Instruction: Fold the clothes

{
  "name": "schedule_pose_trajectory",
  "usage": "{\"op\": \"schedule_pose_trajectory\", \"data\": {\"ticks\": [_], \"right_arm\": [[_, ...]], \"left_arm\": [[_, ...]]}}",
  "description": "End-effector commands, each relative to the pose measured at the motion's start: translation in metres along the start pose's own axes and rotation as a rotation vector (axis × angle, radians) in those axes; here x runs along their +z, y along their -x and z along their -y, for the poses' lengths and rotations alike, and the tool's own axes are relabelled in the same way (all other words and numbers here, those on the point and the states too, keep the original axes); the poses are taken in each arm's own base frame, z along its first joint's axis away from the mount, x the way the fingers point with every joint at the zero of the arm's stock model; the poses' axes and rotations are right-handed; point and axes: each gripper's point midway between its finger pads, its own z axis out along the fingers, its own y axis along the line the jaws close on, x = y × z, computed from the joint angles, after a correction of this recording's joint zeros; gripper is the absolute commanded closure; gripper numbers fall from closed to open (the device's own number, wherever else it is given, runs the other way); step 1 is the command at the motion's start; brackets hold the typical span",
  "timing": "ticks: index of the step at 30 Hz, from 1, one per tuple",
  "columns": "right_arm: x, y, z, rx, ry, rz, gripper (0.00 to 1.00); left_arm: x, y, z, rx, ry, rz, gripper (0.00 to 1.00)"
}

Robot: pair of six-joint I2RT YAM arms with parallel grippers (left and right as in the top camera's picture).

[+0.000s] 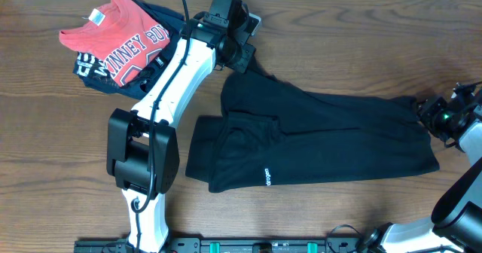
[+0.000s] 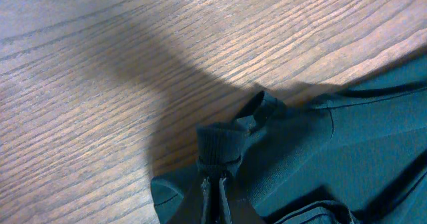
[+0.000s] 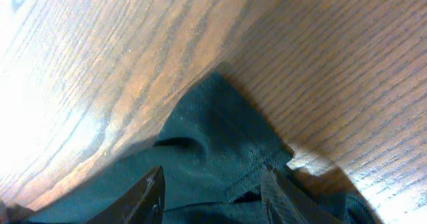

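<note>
Now your left gripper [image 2: 215, 196] is clenched on a bunched corner of the black shirt [image 1: 324, 136], at its far left end, near the red shirt [image 1: 120, 35]. Your right gripper [image 3: 212, 194] sits at the black shirt's right edge, jaws apart over the hem, pinching nothing. The black shirt lies partly folded across the table [image 1: 45, 132], logo [image 1: 265, 179] facing up.

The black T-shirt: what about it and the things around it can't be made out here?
- Logo on the black T-shirt: overhead view, too small to read.
- Left hand: left wrist view, cut off by the bottom edge; overhead, its own wrist covers it.
- Navy garment: overhead view, mostly buried under the red T-shirt and the left arm.
</note>
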Motion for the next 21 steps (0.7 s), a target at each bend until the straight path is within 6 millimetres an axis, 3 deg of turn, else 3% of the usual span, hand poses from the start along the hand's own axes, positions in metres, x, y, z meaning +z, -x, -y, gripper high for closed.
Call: {"op": "schedule_pose_trajectory", "data": {"ticks": [1, 5, 14, 16, 21], "right_arm": [[0.004, -0.008, 0.010, -0.012, -0.052, -0.023, 0.55], [0.006, -0.021, 0.027, 0.022, -0.154, -0.044, 0.54], [0.022, -0.025, 0.019, -0.015, -0.121, 0.003, 0.55], [0.027, -0.028, 0.017, -0.027, -0.115, 0.005, 0.61], [0.034, -0.032, 0.013, -0.035, -0.097, -0.012, 0.88]], "left_arm": [[0.000, 0.002, -0.003, 0.015, 0.008, 0.004, 0.94], [0.000, 0.002, -0.003, 0.015, 0.008, 0.003, 0.94], [0.000, 0.002, -0.003, 0.015, 0.008, 0.004, 0.94], [0.000, 0.002, -0.003, 0.015, 0.008, 0.003, 0.94], [0.000, 0.002, -0.003, 0.015, 0.008, 0.003, 0.94]]}}
